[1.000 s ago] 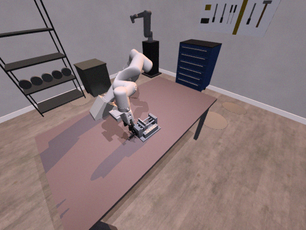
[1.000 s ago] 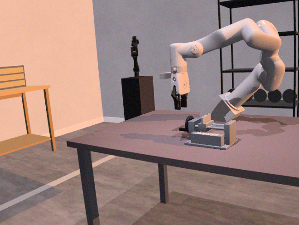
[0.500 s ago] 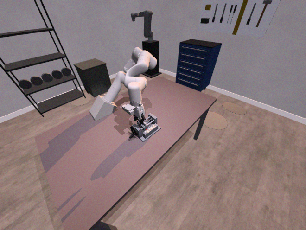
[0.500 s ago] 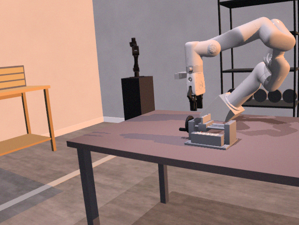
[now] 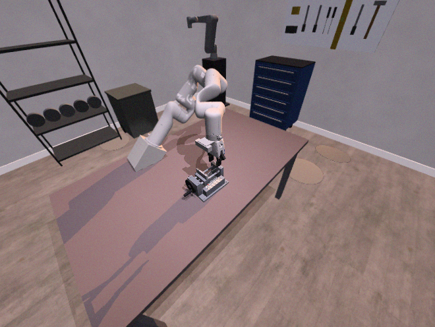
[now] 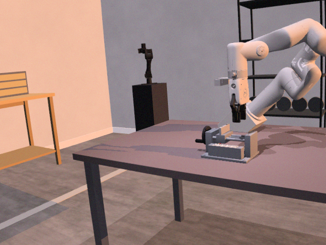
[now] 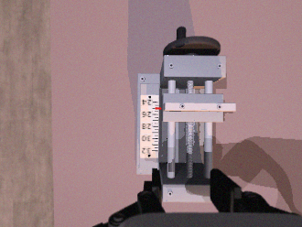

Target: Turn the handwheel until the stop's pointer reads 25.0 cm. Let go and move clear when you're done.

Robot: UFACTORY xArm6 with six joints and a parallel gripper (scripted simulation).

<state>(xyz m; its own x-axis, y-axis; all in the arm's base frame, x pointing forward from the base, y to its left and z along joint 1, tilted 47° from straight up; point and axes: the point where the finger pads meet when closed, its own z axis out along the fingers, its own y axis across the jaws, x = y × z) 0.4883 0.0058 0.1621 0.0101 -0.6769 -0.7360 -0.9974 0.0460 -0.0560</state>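
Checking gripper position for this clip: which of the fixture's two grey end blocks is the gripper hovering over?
The gripper hovers over the plain end block, opposite the end block carrying the black handwheel.

The fixture [image 5: 211, 188] sits mid-table [image 5: 140, 225], handwheel [image 5: 191, 183] on its end away from the claw [image 5: 215, 161].

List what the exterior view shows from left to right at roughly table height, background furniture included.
Wooden bench → black pedestal with a dark arm → handwheel → stop fixture → gripper hovering open above it → shelf rack.
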